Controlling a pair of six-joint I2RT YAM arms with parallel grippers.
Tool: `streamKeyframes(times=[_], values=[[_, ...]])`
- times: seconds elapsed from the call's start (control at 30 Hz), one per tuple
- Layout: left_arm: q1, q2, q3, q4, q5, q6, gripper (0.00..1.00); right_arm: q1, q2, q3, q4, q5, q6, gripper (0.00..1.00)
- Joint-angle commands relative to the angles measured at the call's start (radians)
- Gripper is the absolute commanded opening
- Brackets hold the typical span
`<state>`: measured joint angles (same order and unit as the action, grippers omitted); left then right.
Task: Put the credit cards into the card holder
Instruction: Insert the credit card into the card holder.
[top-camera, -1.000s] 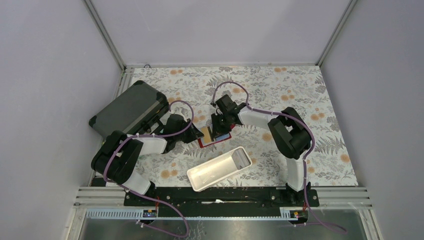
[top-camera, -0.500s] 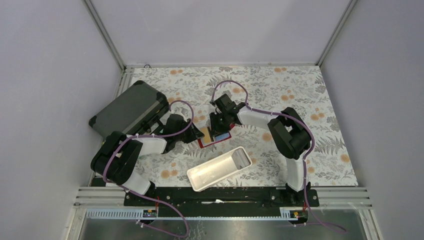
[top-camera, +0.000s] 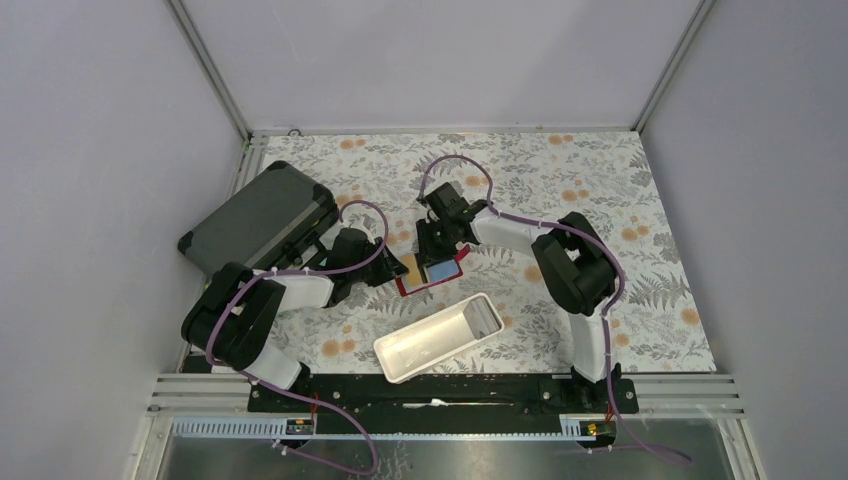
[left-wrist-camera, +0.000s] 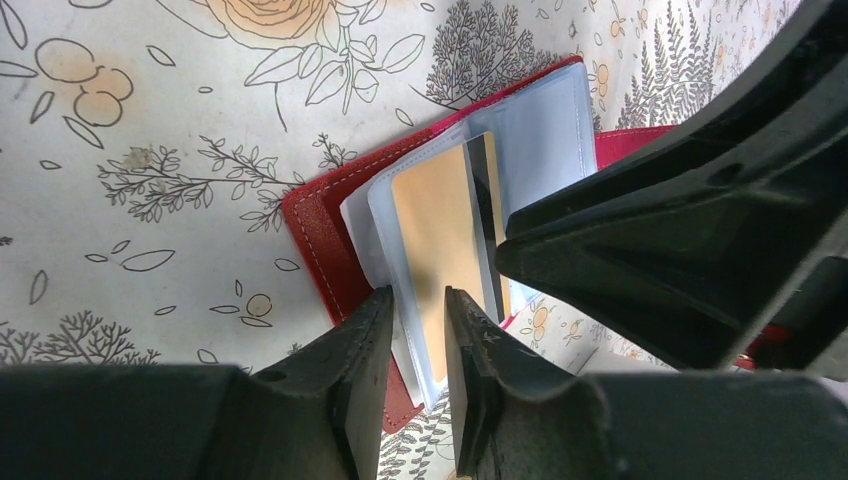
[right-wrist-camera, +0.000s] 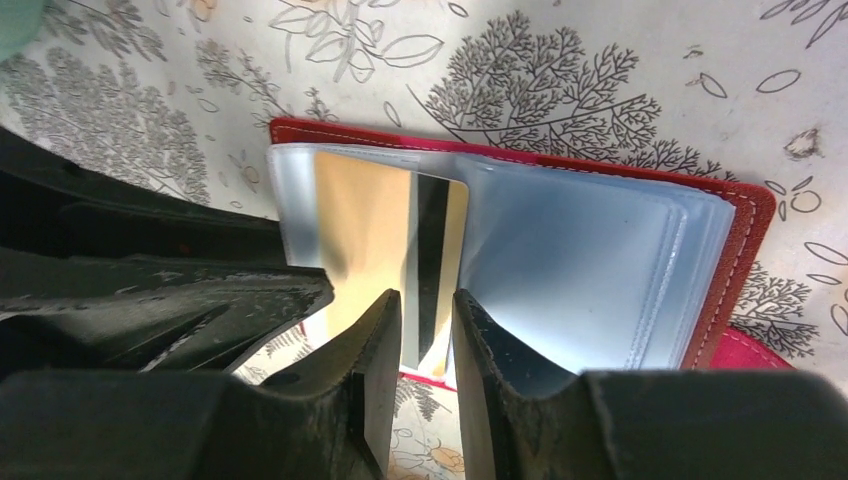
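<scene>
Wallet (top-camera: 408, 287) lies open near the table's (top-camera: 640, 200) middle, just beyond the tray (top-camera: 440, 338), with its clear sleeves (right-wrist-camera: 590, 250) fanned up. Yellow-brown card (left-wrist-camera: 435, 245) appears to sit in one sleeve, dark stripe showing, and its near end lies under both arms' fingers.

Left gripper (left-wrist-camera: 418, 300): jaws narrow, sleeve edges run into the gap. Cannot tell whether they are pinched or only bracketed.

Right gripper (right-wrist-camera: 428, 300): jaws a slit apart over the card's striped end. The card lies flat beneath them and nothing is clamped.

Step, as I read it: seating the card fully.
- Left steadies the sleeve mouth and keeps it flat.
- Right nudges at a low angle, straight along the sleeve, with the tip on the card's edge and not on the plastic.

Risks: the sleeve buckles, the card's corners catch the seam, or the wallet slides on the table. Go slowly in short pushes.
</scene>
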<state>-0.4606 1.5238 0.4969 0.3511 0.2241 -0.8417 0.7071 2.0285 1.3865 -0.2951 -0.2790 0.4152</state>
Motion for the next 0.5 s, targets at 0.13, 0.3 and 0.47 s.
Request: streamKeyframes(times=[0.13,0.3,0.47], values=[[0.000,-0.012,0.008,-0.007,-0.013,0.034,0.27,-0.005,0.040,0.037,-0.015,0.023,-0.011,0.33],[0.000,-0.004,0.011,0.002,0.005,0.047,0.22,-0.005,0.056,0.051,-0.014,-0.026,-0.020,0.31],[0.000,0.002,0.019,0.000,0.012,0.056,0.23,-0.002,0.049,0.039,0.027,-0.107,-0.045,0.28]])
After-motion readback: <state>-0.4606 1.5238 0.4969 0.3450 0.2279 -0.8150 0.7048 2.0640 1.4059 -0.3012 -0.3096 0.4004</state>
